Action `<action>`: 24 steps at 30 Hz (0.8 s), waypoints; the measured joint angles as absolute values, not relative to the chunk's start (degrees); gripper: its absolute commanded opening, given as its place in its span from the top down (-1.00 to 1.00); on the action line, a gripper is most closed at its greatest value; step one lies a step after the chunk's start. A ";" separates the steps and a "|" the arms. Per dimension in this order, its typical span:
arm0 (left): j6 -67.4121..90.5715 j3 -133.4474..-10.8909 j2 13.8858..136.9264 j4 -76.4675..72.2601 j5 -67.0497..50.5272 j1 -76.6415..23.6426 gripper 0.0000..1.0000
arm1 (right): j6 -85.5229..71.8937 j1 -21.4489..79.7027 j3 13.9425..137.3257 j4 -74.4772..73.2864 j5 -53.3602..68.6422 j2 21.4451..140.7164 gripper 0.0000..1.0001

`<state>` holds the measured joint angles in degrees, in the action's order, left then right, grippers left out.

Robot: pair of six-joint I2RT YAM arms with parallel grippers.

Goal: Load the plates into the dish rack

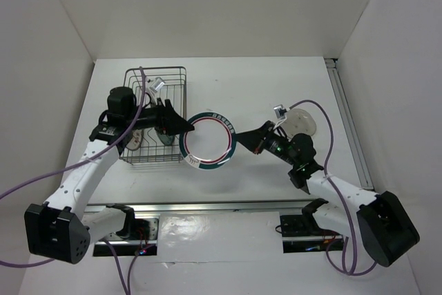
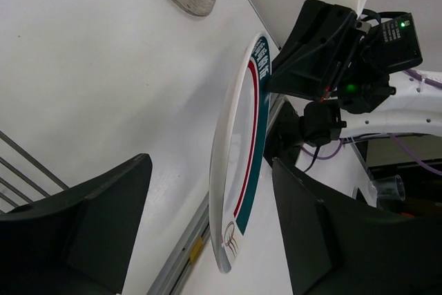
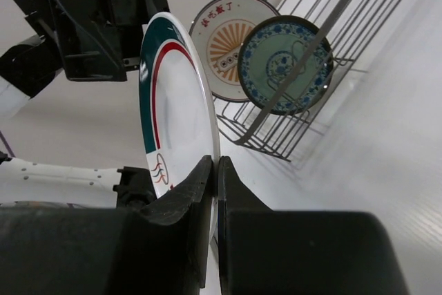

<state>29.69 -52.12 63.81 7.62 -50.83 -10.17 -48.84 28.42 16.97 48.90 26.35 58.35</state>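
Note:
A white plate with teal and red rim rings (image 1: pixel 208 140) hangs on edge above the table between both arms. My right gripper (image 1: pixel 238 141) is shut on its right rim, fingers (image 3: pixel 197 188) pinching the edge. My left gripper (image 1: pixel 184 129) is open and straddles the opposite rim; its fingers (image 2: pixel 103 226) stand clear of the plate (image 2: pixel 238 157) on both sides. The dish rack (image 1: pixel 166 69) stands just left of the plate. In it lean an orange sunburst plate (image 3: pixel 224 39) and a teal-blue patterned plate (image 3: pixel 286 63). A greyish-beige plate (image 1: pixel 302 121) lies flat behind the right arm.
White walls enclose the table on three sides. A metal rail (image 1: pixel 228 206) runs along the near edge between the arm bases. Purple cables (image 1: pixel 141 94) loop from both arms, one over the rack.

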 measured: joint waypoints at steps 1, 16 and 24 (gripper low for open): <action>29.98 -52.12 63.90 7.42 -51.29 -10.24 -0.58 | -48.99 28.82 17.41 49.41 26.35 58.92 1.00; 27.62 -52.10 62.30 9.91 -45.41 -11.14 1.00 | -48.10 32.38 20.56 51.31 23.38 60.93 -1.00; 22.41 -56.58 47.59 21.56 -15.86 -11.79 1.00 | -42.41 32.77 21.78 43.92 19.88 59.31 -1.00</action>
